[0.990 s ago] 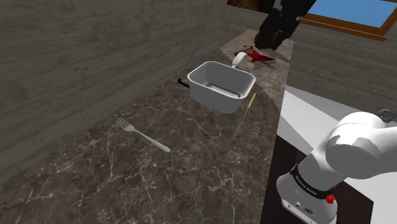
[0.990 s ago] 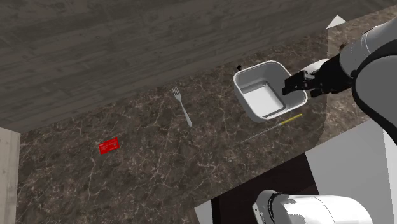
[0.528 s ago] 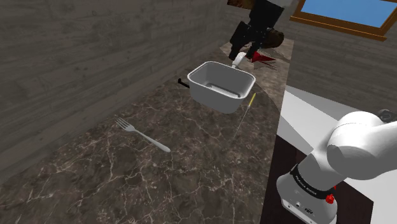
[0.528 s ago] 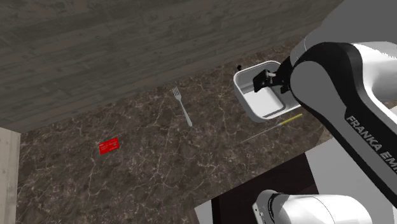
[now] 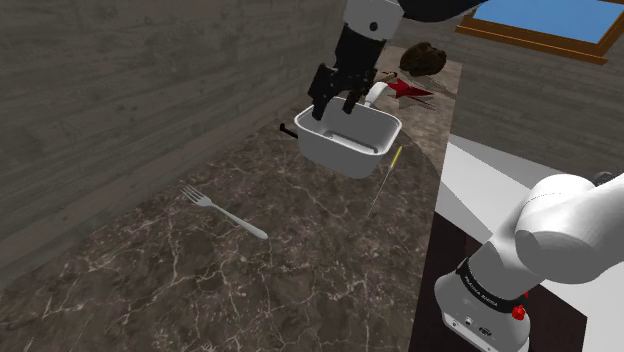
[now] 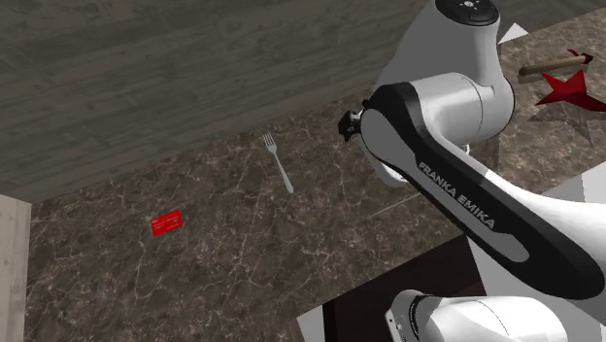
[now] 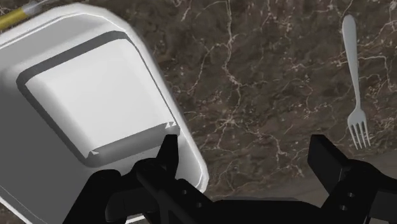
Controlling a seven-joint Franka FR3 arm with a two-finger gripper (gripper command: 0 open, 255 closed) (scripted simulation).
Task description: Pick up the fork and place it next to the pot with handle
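Note:
A grey metal fork (image 5: 225,213) lies flat on the dark marble counter, well apart from the pot and towards the shoulder view's lower left. The same fork (image 6: 278,162) shows left of the arm in the second exterior view. The white square pot (image 5: 352,150) has a short black handle (image 5: 288,130) on its left side. My black gripper (image 5: 333,110) hangs open over the pot's left rim, holding nothing. In the wrist view the gripper (image 7: 247,153) stands open above bare marble, with the pot (image 7: 159,76) beside one finger and the fork (image 7: 353,76) beyond the other.
A thin stick with a yellow tip (image 5: 388,175) lies beside the pot, towards the counter's right edge. Red items (image 5: 410,88) and a dark brown lump (image 5: 425,58) sit behind the pot. A red card (image 6: 167,222) lies farther along the counter. A wood-plank wall backs the counter.
The arm has swung from the back right towards the shoulder view's left and now hovers over the pot's left rim. The fingers stayed open. Fork and pot have not moved.

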